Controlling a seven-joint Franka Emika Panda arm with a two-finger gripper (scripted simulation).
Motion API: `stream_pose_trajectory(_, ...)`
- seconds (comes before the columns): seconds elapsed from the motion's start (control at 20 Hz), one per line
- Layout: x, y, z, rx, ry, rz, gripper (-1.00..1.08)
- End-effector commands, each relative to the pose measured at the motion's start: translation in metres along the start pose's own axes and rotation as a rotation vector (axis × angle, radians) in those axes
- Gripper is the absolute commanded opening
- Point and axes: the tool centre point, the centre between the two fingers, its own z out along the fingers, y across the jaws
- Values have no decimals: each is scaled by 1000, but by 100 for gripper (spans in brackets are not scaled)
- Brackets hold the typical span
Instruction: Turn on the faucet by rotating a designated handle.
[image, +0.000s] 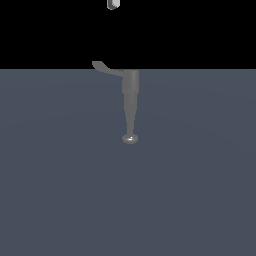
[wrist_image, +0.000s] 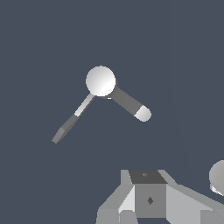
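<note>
The faucet (image: 130, 90) is a dull grey fixture standing mid-scene in the exterior view. Its cylindrical body tapers to a narrow spout that ends in a rounded knob (image: 130, 139). The handle (image: 105, 68) is a thin curved lever sticking out to the exterior view's left from the top of the body. In the wrist view I see the faucet from above (wrist_image: 100, 81), with the handle (wrist_image: 70, 124) and the spout (wrist_image: 131, 106) splayed apart. My gripper (image: 114, 4) shows only as a small pale tip at the top edge, well above the faucet. In the wrist view its grey parts (wrist_image: 146, 183) are apart from the faucet. Its jaw gap does not show.
A flat blue-grey floor (image: 200, 190) stretches all around the faucet, with a black background behind it. A pale rounded part (wrist_image: 218, 177) shows at the edge of the wrist view.
</note>
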Motion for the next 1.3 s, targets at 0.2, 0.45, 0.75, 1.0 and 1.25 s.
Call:
stream_pose_trajectory(0.2, 14, -35, 26, -8, 15, 164, -100)
stream_pose_trajectory(0.45, 23, -61, 49, -13, 35, 287, -100)
stream_pose_trajectory(0.75, 32, -92, 78, -17, 68, 429, -100)
stream_pose_trajectory(1.0, 36, -112, 99, -16, 96, 525, -100)
stream_pose_trajectory(1.25, 38, -126, 115, -14, 118, 590, -100)
